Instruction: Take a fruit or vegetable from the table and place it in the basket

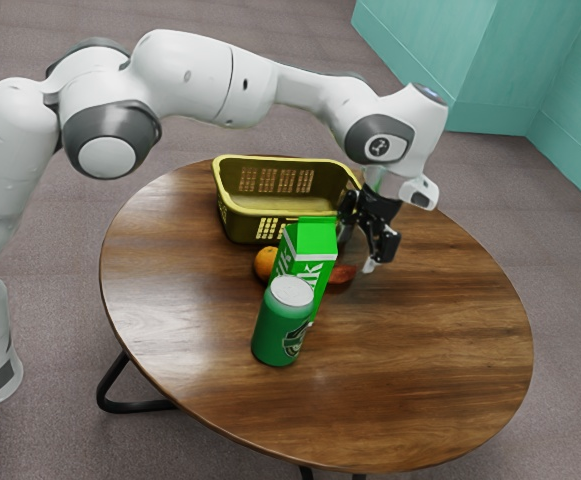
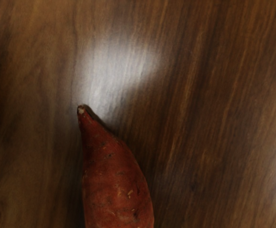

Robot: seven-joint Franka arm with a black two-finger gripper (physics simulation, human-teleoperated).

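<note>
My gripper (image 1: 357, 256) is low over the table beside the basket, its two fingers standing apart. The reddish sweet potato (image 1: 342, 275) lies on the table at the fingertips, partly hidden behind the milk carton. In the wrist view, the sweet potato (image 2: 116, 185) lies below the hand, its narrow tip showing and its thick end cut off by the picture's edge. The yellow-green basket (image 1: 240, 224) stands close by, toward the exterior view's left. An orange (image 1: 265, 262) rests in front of the basket, partly covered by the carton.
A green milk carton (image 1: 316, 245) stands upright between the orange and the sweet potato. Nearer the exterior camera is a green can (image 1: 277, 327), overlapping the carton in that view. Everything sits on a round wooden table (image 1: 420, 370).
</note>
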